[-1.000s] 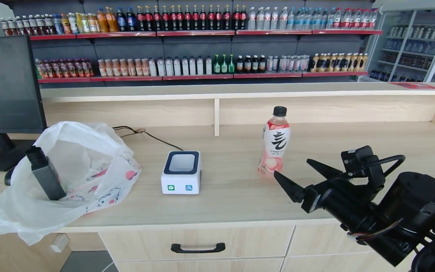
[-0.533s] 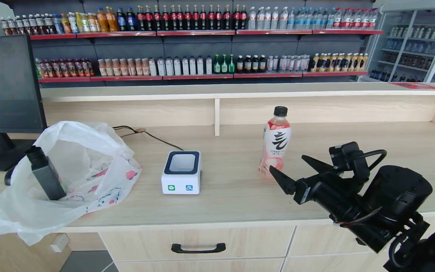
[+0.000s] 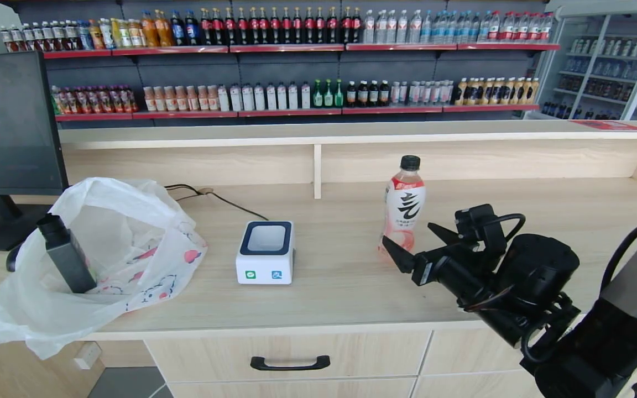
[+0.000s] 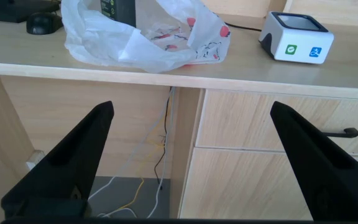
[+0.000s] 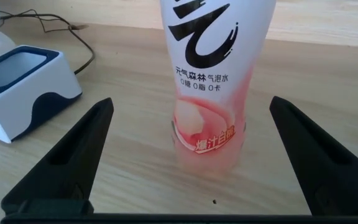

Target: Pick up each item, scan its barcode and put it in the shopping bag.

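Head view: the right gripper (image 3: 410, 236) has been brought closer to the pink bottle (image 3: 404, 210) over the last second, so the pick-up looks about to start. The arm is stretched low over the counter (image 3: 340, 287), jaws spread wide toward the bottle's base. Contact probably isn't made yet, though it's hard to tell here. The bottle is stood upright, right of the scanner (image 3: 266, 251).

Left wrist view: the left gripper (image 4: 191, 109) is held in front of the counter edge, released and empty.

Right wrist view: the bottle is framed between the spread fingers, untouched.

Counter (image 3: 340, 287): matt light wood grain. Bottle (image 3: 403, 213): glossy clear plastic, smooth printed sleeve. Shopping bag (image 3: 130, 243): thin translucent white plastic, crinkled. Scanner (image 3: 266, 262): smooth white plastic, dark glossy top window.
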Controlling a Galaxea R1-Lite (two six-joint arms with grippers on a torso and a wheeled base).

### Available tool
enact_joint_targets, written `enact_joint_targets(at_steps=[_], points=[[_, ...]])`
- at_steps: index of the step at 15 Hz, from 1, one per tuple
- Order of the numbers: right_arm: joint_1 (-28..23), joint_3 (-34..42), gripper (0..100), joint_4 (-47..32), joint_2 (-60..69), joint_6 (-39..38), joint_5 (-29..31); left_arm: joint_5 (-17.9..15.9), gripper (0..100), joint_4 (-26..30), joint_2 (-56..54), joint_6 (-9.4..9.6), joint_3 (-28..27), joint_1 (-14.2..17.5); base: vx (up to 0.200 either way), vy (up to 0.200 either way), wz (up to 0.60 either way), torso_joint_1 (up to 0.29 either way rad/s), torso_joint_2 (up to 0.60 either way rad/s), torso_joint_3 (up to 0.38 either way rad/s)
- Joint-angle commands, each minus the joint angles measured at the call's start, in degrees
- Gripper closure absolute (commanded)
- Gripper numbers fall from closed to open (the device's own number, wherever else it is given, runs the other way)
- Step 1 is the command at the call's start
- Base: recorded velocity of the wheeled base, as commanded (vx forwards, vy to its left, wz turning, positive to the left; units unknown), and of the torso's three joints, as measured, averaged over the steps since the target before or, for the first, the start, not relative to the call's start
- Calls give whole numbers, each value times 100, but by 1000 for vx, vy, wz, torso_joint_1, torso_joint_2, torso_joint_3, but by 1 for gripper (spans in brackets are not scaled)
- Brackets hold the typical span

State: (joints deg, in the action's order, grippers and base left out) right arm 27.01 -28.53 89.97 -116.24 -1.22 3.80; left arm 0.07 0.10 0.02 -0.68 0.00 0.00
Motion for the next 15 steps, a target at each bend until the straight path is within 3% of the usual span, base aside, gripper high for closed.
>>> enact_joint_targets(at_steps=[1, 15], points=[[-30, -127, 0, 3, -206, -1, 6, 1, 0, -1, -2, -2, 0, 0, 0, 0, 0, 0, 0, 0], [-188, -1129, 0, 3, -830, 104, 103, 1, 0, -10, -2, -2, 0, 0, 0, 0, 0, 0, 0, 0]])
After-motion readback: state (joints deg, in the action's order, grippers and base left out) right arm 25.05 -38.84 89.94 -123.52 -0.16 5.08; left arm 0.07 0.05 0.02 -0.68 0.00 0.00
